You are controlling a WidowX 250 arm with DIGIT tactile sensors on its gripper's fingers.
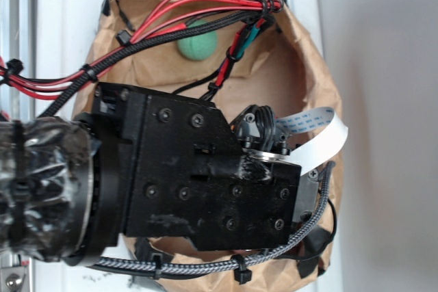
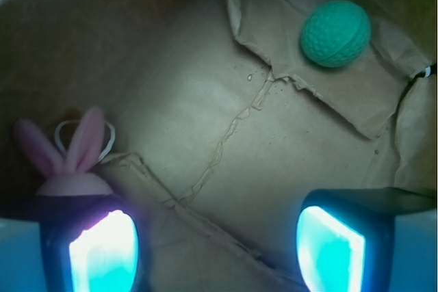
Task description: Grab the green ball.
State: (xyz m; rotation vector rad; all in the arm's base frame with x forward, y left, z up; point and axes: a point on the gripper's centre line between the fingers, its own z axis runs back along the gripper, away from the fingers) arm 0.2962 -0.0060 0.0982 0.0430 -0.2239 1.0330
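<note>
Start at the left of the wrist view: the pink plush bunny [image 2: 68,152] sits just beyond your left fingertip [image 2: 102,251], ears up, with its body hidden behind that finger. It is not what you want, so steer clear of it. Moving right, the creased floor of the brown paper bag [image 2: 205,121] lies bare between the two fingers. The claw [image 2: 215,247] is spread wide and holds nothing. Further right and well ahead of the right fingertip lies the green ball [image 2: 335,33], resting on a folded flap of paper, apart from both fingers.

So the grab has not begun. As I read it, you are inside the bag but not yet lined up; the approach, the closing and the lift are all left to do.

The exterior view adds what the wrist view cannot: the arm's black wrist housing [image 1: 205,176] fills the bag's mouth, and red and black cables [image 1: 171,18] cross right over the ball [image 1: 197,44], so only part of it shows. The bunny and the fingers are hidden there, probably under the housing.
</note>
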